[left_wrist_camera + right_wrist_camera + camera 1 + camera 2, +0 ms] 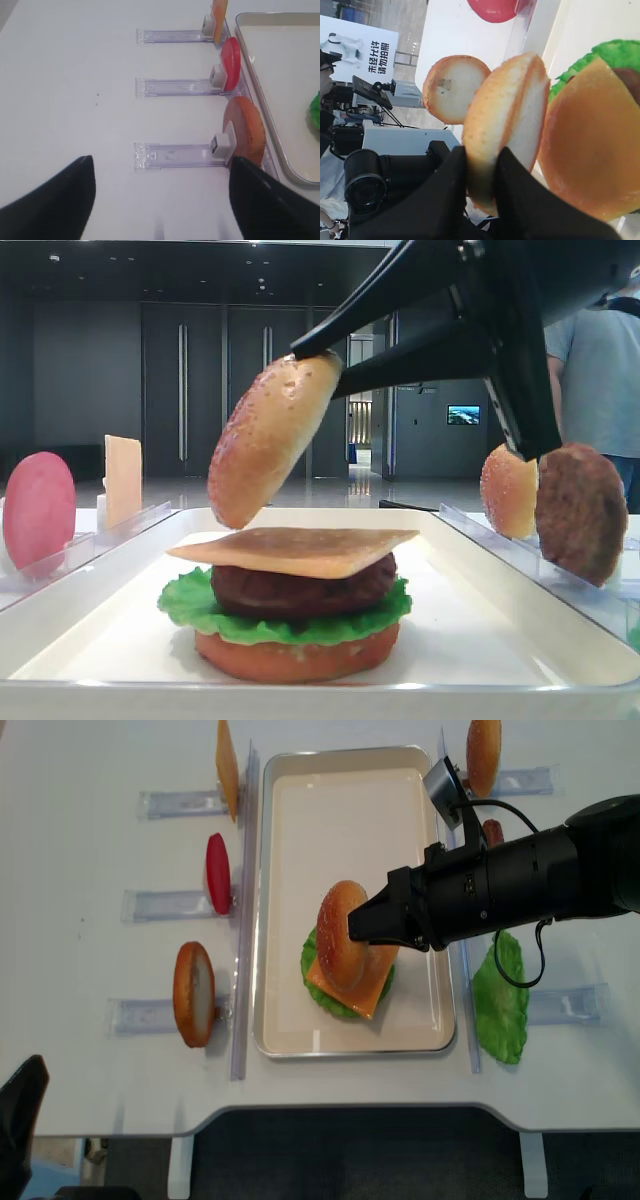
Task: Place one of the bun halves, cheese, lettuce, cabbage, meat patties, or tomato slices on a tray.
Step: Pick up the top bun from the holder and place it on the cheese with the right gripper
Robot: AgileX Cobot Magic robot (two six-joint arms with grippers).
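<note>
The right gripper (318,368), clamped on the edge of a tilted bun half (270,438), held it just above the cheese-topped stack (293,605) on the white tray (345,810), while the left gripper (160,200) hung open over the table's left side.

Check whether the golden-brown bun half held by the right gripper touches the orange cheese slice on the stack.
Apart. The low exterior high view shows background between the golden-brown bun half and the orange cheese slice.
</note>
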